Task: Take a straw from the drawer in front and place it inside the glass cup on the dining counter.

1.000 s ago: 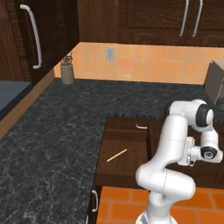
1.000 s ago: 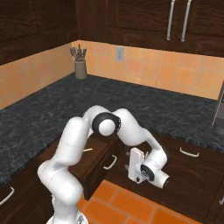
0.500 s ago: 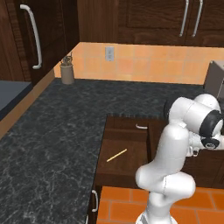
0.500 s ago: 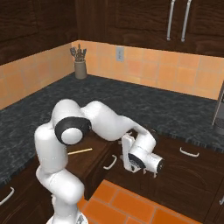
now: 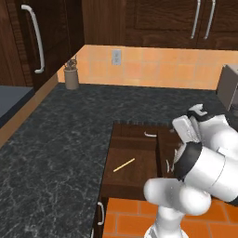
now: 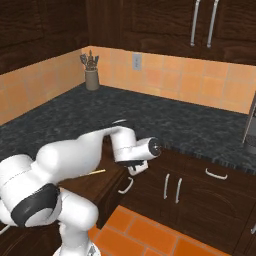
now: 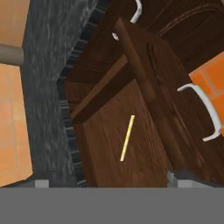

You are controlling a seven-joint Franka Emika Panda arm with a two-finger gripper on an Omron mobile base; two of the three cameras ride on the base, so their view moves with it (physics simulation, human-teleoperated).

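On the open drawer [image 5: 135, 172] floor lies the straw [image 5: 123, 164], alone, claw [image 6: 137, 168] spread unclear

The straw [image 7: 127, 138] is seen lying flat (alone, apparently) on the open drawer [image 7: 131, 170] floor, beside the black countertop [image 5: 56, 153].

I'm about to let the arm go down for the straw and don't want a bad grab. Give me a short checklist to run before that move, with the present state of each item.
1. Drawer open: ok.
2. Straw lies alone, flat on the drawer floor: ok.
3. Straw inside the hand view, ahead of the camera: ok.
4. Gripper free of the straw, nothing held: ok.
5. Fingers spread wide enough: cannot tell.
6. Glass cup on the dining counter ready to receive: cannot tell.
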